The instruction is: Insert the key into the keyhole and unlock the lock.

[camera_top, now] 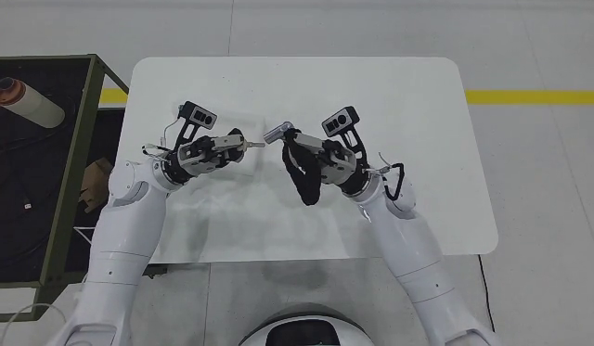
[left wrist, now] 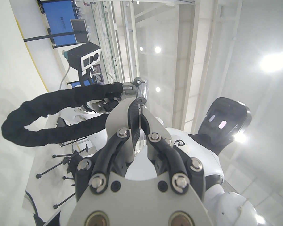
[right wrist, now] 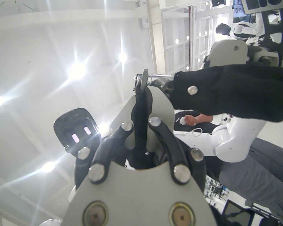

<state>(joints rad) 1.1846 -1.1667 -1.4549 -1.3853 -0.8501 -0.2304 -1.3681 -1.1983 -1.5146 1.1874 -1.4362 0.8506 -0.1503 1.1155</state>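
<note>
In the left wrist view, low centre, the left gripper has its ribbed black pads pressed together on the key. The thin blade runs up between the pads and pokes out past the fingertips. The key's tip meets the silver cylinder of the cable lock just above it. The joint is too small to show whether the blade is inside the keyhole or only touching the face.

From that cylinder the black sleeved cable runs toward the left of the frame, bends into a loop and comes back.

In the right wrist view, at centre, the right gripper is also squeezed shut. It pinches the cable lock at its metal end, which stands just beyond the fingertips. The sleeved cable stretches away toward the right edge of that frame.

From the top view, the two grippers meet tip to tip over the white table, left of centre. They are nearer the table's upper edge than its lower one and well apart from the right edge. The cable loop hangs below the right gripper, toward the robot. A green-framed cart stands just beside the table's left edge. A yellow floor line runs beyond the right edge.
</note>
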